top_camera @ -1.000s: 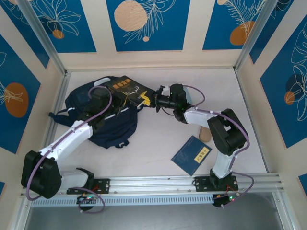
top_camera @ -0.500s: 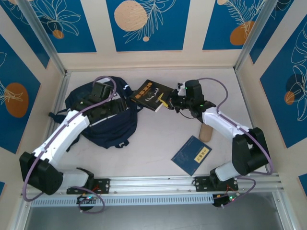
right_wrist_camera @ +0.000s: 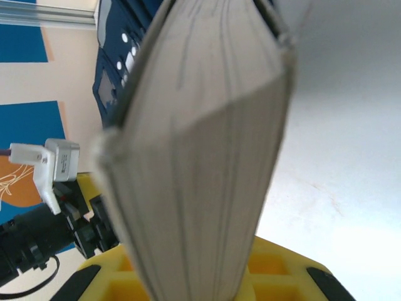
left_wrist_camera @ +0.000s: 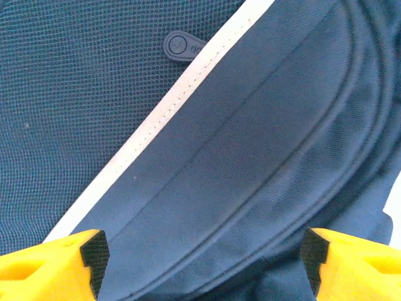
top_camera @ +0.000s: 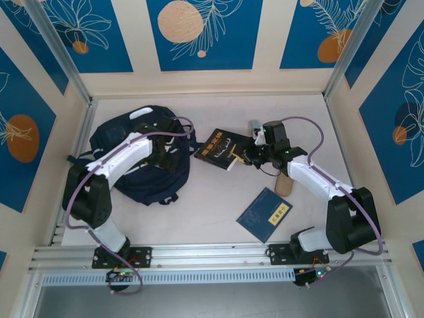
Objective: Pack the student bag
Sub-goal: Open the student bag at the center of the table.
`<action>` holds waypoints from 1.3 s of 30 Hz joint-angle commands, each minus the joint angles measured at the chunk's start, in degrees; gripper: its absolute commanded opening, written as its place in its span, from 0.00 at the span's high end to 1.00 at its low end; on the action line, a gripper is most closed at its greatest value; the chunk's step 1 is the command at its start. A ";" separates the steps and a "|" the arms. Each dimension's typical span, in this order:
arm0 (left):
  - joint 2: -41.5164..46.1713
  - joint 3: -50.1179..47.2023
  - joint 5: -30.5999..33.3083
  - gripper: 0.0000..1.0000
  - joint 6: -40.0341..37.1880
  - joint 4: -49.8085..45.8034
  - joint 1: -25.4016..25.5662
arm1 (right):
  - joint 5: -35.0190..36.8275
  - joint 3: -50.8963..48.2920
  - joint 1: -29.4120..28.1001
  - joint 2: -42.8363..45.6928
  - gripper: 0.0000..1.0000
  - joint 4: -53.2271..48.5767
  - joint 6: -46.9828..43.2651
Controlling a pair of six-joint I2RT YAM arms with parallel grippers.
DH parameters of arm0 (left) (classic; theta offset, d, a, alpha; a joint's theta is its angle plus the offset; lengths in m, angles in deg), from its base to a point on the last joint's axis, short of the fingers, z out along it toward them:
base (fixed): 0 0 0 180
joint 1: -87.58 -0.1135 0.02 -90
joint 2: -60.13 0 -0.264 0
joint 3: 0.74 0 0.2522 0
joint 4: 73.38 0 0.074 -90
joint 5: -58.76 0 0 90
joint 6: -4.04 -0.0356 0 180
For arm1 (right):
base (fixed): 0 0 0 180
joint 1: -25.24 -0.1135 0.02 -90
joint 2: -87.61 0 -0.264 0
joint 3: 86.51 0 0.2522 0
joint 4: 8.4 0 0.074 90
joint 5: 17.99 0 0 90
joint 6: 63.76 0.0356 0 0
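beside the student bag (top_camera: 149, 184), right fingers (right_wrist_camera: 272, 266) clamp a gold-lettered book (top_camera: 218, 147).

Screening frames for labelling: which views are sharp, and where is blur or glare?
Top external: evenly lit, sharp, soft shadows. Left wrist: student bag weave crisp. Right wrist: the book, very close, is blurred; the table behind washes out bright.

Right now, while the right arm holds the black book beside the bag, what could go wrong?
1. The right fingers grip the black book at one edge only, and its pages fan apart; it might slip or splay.
2. The left fingers stand open over the student bag, gripping nothing, and no opening shows there; the book might only push against closed fabric.
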State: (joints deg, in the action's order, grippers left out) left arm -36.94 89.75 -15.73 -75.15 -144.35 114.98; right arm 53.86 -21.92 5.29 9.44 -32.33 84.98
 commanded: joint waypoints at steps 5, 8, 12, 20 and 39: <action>-7.14 3.33 3.72 0.27 -6.11 -2.87 0.38 | -1.31 0.09 0.13 3.86 1.00 1.53 -1.43; -9.82 4.07 5.66 0.35 -6.33 -3.23 0.41 | -1.31 0.15 0.15 3.82 1.00 1.46 -1.04; -13.01 5.49 9.76 0.46 -6.33 -4.17 0.46 | -1.10 0.42 0.18 3.91 1.00 1.11 -1.17; -11.85 6.89 11.20 0.84 -7.54 -3.51 0.46 | -0.07 0.06 0.26 4.68 1.00 0.55 -0.74; 4.69 22.81 12.26 1.00 -7.07 -3.12 6.83 | 4.60 2.95 -0.11 10.96 1.00 -5.26 -3.15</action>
State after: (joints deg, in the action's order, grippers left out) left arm -36.35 108.59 -5.02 -83.39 -149.42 120.01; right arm 60.02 -21.92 5.47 17.85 -39.37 84.02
